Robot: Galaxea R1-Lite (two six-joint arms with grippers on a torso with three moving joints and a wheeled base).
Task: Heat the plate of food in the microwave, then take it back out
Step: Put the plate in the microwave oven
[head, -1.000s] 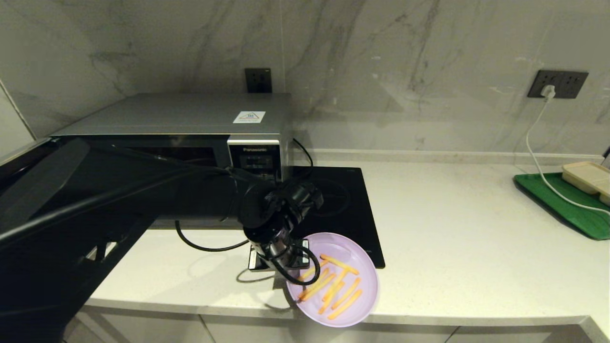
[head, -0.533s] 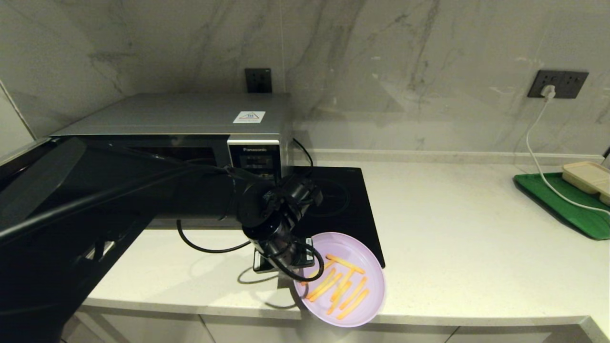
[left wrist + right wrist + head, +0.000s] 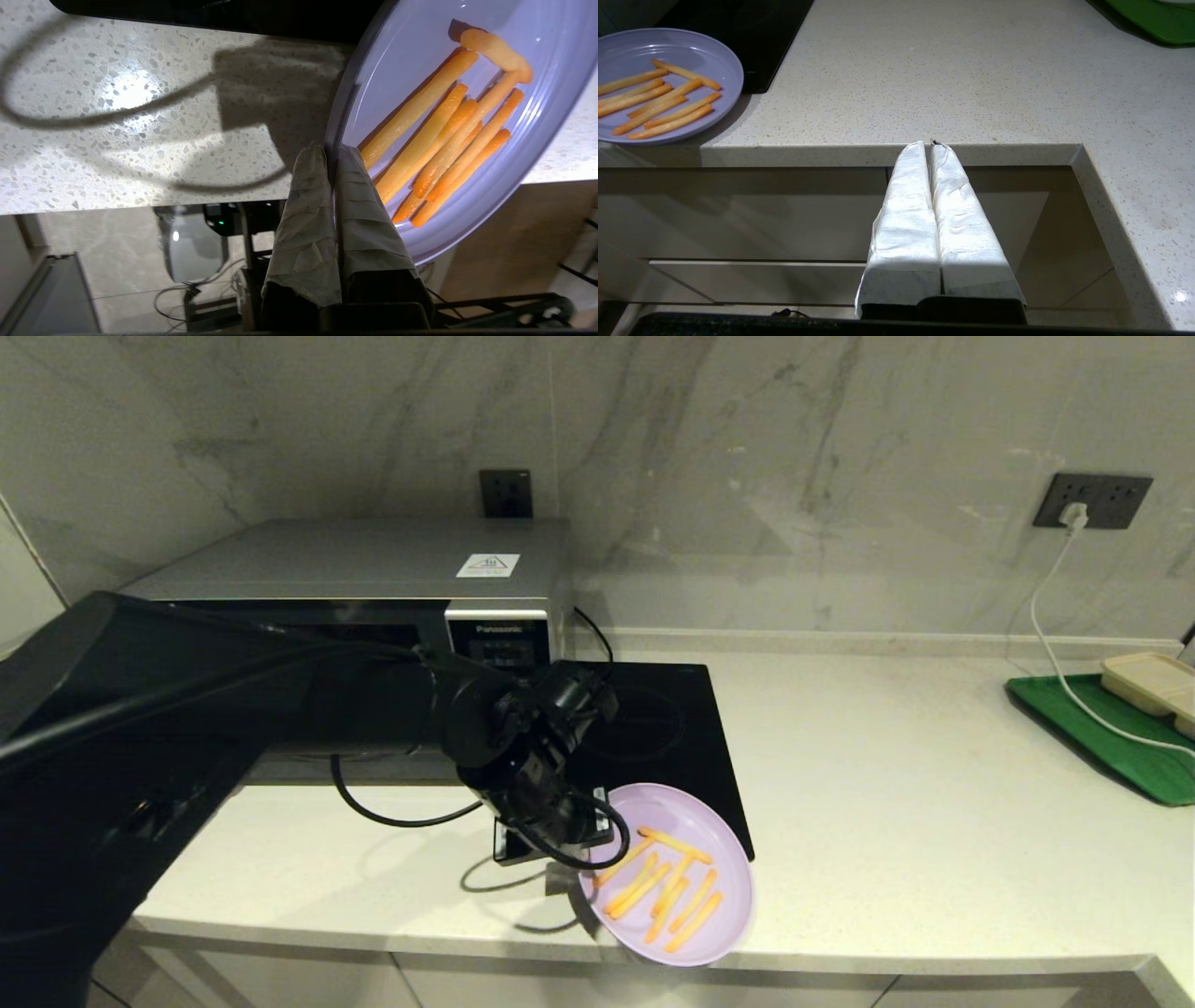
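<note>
A: What has the left pincer (image 3: 331, 151) got hold of?

B: The near-left rim of the purple plate (image 3: 709, 905). In the left wrist view its two cloth-wrapped fingers (image 3: 306, 205) are pinched together on the plate's edge, one on each side of the rim.

A: And where is the plate?

B: At the front edge of the white stone bench (image 3: 896, 803), with part of it jutting out past the edge over the cabinet fronts. Its far side is over the front part of the flat black cooktop (image 3: 686, 747). A handful of orange fries (image 3: 667, 887) lie across its middle, most of them side by side.

A: The microwave?

B: The silver microwave (image 3: 373, 565) stands at the back left of the bench, against the marble wall. The left arm crosses in front of its dark door and hides most of it; the keypad panel shows beside the arm.

A: The other arm?

B: The right pincer (image 3: 930, 144) hangs below the bench's front edge, its wrapped fingers pressed together on nothing, well apart from the plate.

A: Anything else on the bench?

B: A green tray (image 3: 1102, 737) at the far right carries a beige compartment tray (image 3: 1153, 683), and a white cable (image 3: 1050, 644) runs down from a wall socket across it.
</note>
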